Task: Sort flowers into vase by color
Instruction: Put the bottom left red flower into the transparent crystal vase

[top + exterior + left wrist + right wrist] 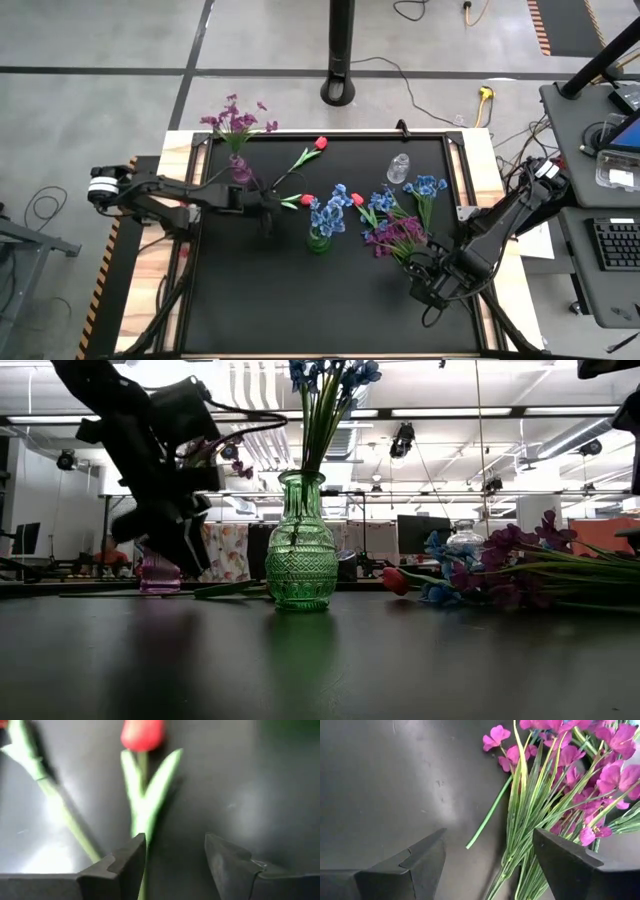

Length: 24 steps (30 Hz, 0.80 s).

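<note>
A red tulip (142, 734) lies on the black mat, its leafy stem (145, 805) running toward my left gripper (175, 865). The gripper hovers open just above the stem end (275, 210), next to a second tulip's stem (60, 805). Purple flowers (235, 120) stand in the purple vase (240, 168). Blue flowers (328, 212) stand in the green vase (300, 555). Loose purple flowers (570, 765) lie at the right, and my right gripper (490, 865) hangs open above their stems (430, 285).
A clear glass vase (398, 168) stands at the far right of the mat. Loose blue flowers (425, 187) and another red tulip (357, 199) lie between the green vase and the purple bunch. The mat's near half (300, 310) is bare.
</note>
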Each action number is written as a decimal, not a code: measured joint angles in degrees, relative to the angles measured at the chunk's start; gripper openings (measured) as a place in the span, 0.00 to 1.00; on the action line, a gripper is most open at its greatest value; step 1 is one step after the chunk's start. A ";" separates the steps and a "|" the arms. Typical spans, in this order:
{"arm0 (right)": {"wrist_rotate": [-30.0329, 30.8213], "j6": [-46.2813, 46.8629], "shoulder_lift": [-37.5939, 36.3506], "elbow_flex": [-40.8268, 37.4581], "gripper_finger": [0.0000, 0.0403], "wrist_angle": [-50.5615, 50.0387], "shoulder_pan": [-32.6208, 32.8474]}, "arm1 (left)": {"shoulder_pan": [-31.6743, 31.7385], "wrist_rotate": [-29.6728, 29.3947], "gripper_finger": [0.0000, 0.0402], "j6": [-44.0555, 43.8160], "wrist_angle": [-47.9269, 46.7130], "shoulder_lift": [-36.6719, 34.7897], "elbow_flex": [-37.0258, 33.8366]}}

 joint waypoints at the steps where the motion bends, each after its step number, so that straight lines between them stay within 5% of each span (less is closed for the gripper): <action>1: 0.47 0.01 0.00 0.00 0.70 0.00 0.00 | 0.03 -2.55 0.46 -0.28 -0.09 0.36 0.04; 6: 0.98 0.42 0.00 0.00 0.70 0.07 0.00 | 0.09 -10.75 0.44 -2.88 -0.09 2.49 0.26; 12: 1.14 0.47 0.00 0.00 0.70 0.09 0.00 | 2.00 0.01 0.42 2.44 1.21 5.31 0.23; 24: 2.39 0.42 0.00 0.00 0.70 0.08 0.00 | 6.77 1.84 0.40 5.34 5.14 9.78 0.45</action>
